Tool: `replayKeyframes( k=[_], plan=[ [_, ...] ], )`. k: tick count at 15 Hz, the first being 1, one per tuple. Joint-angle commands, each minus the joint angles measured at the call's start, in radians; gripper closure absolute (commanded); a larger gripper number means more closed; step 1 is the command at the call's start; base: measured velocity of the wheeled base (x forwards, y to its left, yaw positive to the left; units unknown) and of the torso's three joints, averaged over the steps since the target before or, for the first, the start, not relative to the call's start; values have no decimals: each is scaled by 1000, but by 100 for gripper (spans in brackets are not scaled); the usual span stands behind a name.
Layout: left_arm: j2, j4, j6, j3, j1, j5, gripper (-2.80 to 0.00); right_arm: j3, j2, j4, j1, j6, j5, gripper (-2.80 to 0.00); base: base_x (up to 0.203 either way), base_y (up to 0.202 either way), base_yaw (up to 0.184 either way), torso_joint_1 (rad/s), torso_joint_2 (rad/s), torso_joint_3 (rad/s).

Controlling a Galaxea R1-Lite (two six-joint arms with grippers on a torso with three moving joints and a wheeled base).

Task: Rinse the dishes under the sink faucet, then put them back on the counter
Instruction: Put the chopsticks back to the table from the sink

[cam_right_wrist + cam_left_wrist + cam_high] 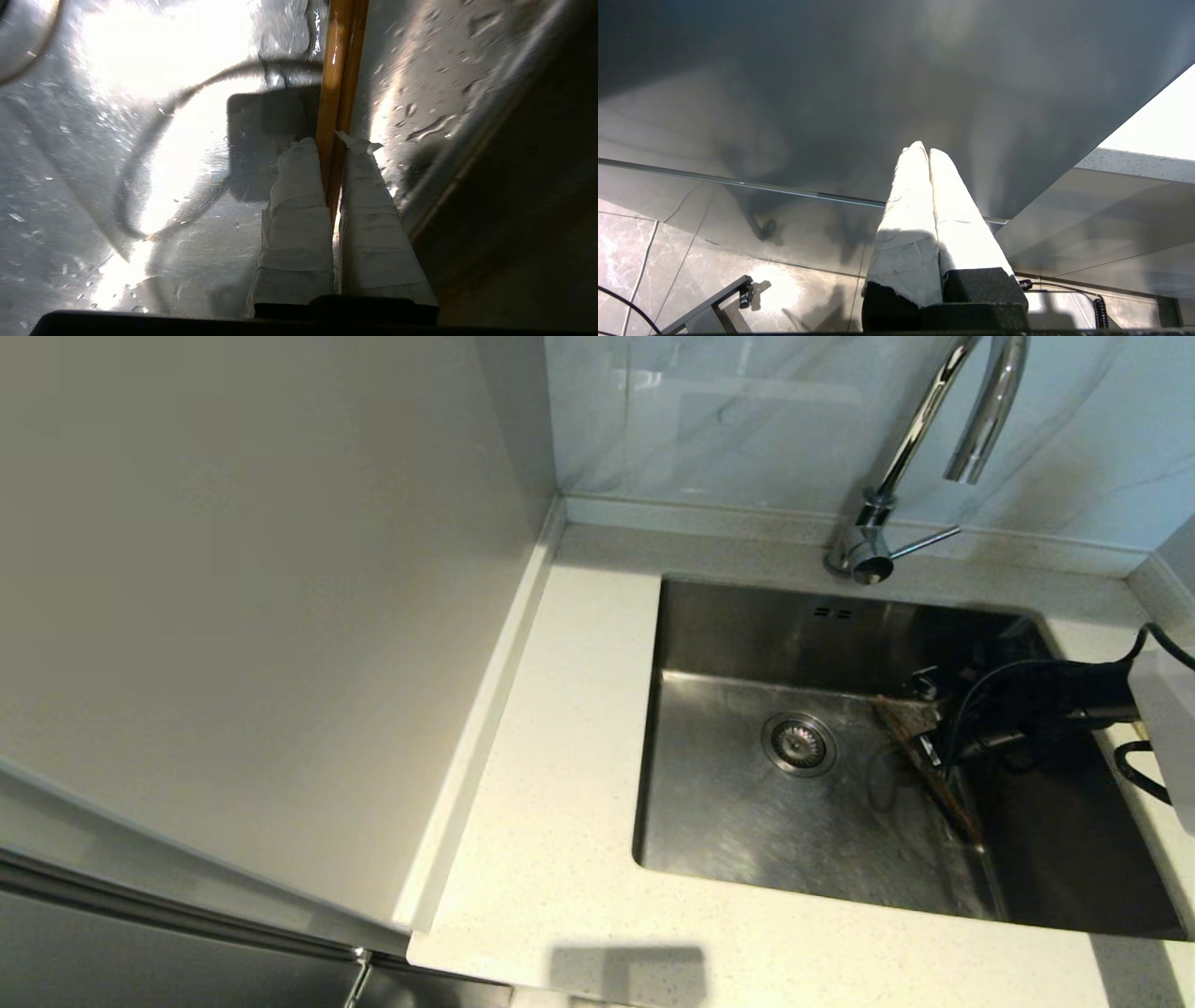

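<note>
A home kitchen: steel sink (747,803), chrome faucet (924,448), speckled stone counter (560,756) and glossy marble-look wall panel (728,420).

chopsticks (340,70): we see a thin brown wooden pair, side by side, wet, pinched between the right gripper (334,154) fingers, low in the sink's right part.
sink (747,821): deep steel basin, wet floor, round drain strainer (799,743) near centre.
faucet (920,439): chrome gooseneck behind the sink, thin lever (924,541) sticking out sideways.
counter (551,803): off-white, speckled, surrounds the sink.
</note>
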Motion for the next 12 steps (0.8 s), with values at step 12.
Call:
replayKeyframes(
  k=[12],
  plan=[
    [-3,0,0,0,0,0,0,190,-308,-3,-94,6,33,0,0,0,0,0,0,0]
  ],
)
